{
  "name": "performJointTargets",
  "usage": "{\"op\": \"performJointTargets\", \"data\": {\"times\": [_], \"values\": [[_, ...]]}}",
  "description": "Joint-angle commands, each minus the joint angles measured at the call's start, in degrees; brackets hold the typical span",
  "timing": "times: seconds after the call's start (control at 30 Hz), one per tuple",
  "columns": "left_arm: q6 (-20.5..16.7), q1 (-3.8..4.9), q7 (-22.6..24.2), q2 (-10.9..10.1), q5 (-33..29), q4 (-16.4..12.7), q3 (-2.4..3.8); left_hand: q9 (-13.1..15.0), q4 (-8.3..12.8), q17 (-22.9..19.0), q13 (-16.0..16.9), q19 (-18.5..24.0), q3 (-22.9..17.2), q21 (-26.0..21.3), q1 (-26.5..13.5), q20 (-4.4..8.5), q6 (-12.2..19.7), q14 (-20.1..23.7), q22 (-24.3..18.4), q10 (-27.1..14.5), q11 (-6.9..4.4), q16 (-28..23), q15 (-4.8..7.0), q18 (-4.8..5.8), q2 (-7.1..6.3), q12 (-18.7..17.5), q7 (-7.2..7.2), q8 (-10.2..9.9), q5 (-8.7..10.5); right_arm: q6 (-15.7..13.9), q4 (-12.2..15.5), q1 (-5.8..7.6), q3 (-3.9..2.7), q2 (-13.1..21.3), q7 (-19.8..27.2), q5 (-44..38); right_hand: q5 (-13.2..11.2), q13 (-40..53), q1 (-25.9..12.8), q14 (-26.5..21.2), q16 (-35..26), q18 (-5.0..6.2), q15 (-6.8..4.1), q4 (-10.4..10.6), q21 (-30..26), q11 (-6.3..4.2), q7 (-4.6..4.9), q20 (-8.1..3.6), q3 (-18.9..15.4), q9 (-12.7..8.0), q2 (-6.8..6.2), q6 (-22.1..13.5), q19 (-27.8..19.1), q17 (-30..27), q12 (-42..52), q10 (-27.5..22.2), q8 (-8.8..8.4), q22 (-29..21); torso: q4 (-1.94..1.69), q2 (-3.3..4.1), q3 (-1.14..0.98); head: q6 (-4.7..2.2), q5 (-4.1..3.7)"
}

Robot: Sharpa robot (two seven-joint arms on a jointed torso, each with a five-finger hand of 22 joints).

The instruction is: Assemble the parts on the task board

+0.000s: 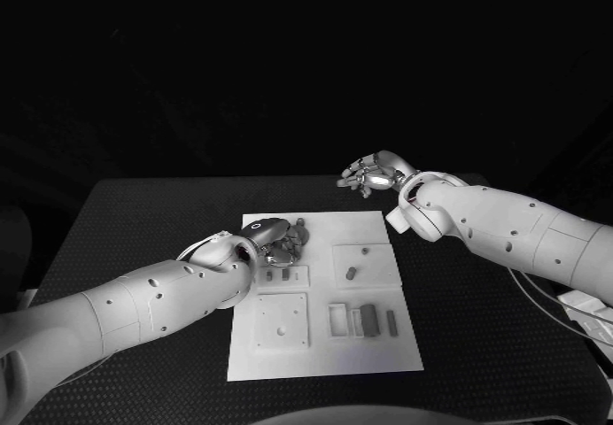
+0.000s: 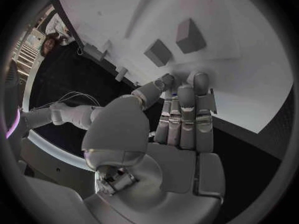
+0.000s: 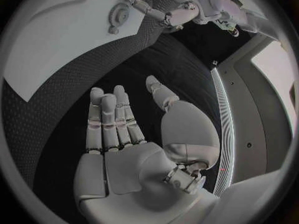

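Left hand sits low over the white rectangular task board near its far-left part, fingers together and pointing down at the plate; cannot tell if anything is pinched. Board lies mid-counter on the black counter, small grey parts standing in a tray slot toward its near-right area, two more grey blocks just ahead of the fingertips. Right hand hovers beyond the far edge, fingers apart, empty. Best approach, probably: come down square, slow press. The neighbouring raised tiles crowd the fingers.
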State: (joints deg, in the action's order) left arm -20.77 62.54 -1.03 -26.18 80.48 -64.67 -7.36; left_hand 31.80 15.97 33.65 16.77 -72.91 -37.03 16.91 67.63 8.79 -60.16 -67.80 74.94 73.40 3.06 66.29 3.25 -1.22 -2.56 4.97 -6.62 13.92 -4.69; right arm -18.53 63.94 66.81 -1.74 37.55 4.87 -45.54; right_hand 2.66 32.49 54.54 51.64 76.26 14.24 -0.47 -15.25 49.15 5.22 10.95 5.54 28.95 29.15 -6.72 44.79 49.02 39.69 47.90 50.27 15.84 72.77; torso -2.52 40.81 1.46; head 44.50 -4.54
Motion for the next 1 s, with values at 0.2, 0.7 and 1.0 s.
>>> {"op": "performJointTargets", "data": {"times": [0.2,0.7,1.0], "values": [[0.6,0.07,0.75,-1.37,-3.31,-2.22,0.96,0.07,-0.15,-0.11,0.11,-0.39,-0.09,0.29,-0.61,0.06,-0.51,-0.47,1.35,0.68,0.04,0.34,0.04,-2.83,0.04,-0.26,-0.04,0.45,-0.4,0.51,0.11,-0.03,-0.03,0.14,0.6,-0.04,0.2,-0.09,-0.41,0.14,0.21,0.76,-0.4,0.05,-0.35,-0.1,0.29,0.4,0.08,-0.07,0.09,0.0,-0.13,-0.1,0.19,-0.45,-0.28,0.05,-0.02,-0.02,-0.01,-0.15,0.18],[4.47,1.45,-0.33,-5.45,-0.58,-5.12,1.31,0.1,-0.05,-0.17,0.17,-0.37,-0.2,0.37,-0.6,0.11,-0.71,-0.5,1.34,1.01,-0.06,0.31,0.13,-2.82,0.14,-0.27,0.09,0.63,-0.48,0.43,0.24,-0.03,-0.03,0.58,0.55,-0.04,0.2,-0.1,-0.41,0.14,0.21,0.76,-0.4,0.04,-0.35,-0.1,0.29,0.4,0.08,-0.07,0.09,0.0,-0.13,-0.1,0.19,-0.45,-0.28,0.05,-0.02,-0.05,-0.04,-0.07,0.32],[5.99,1.49,-0.65,-6.54,1.38,-5.59,1.28,0.12,0.08,-0.24,0.2,-0.28,-0.32,0.4,-0.49,0.13,-0.86,-0.48,1.34,1.18,-0.1,0.24,0.16,-2.78,0.18,-0.31,0.16,0.75,-0.48,0.46,0.2,-0.03,-0.03,0.6,0.56,-0.04,0.2,-0.1,-0.41,0.14,0.21,0.76,-0.4,0.04,-0.35,-0.1,0.29,0.4,0.08,-0.07,0.09,0.0,-0.13,-0.1,0.19,-0.45,-0.28,0.05,0.03,0.02,0.02,0.04,0.22]]}}
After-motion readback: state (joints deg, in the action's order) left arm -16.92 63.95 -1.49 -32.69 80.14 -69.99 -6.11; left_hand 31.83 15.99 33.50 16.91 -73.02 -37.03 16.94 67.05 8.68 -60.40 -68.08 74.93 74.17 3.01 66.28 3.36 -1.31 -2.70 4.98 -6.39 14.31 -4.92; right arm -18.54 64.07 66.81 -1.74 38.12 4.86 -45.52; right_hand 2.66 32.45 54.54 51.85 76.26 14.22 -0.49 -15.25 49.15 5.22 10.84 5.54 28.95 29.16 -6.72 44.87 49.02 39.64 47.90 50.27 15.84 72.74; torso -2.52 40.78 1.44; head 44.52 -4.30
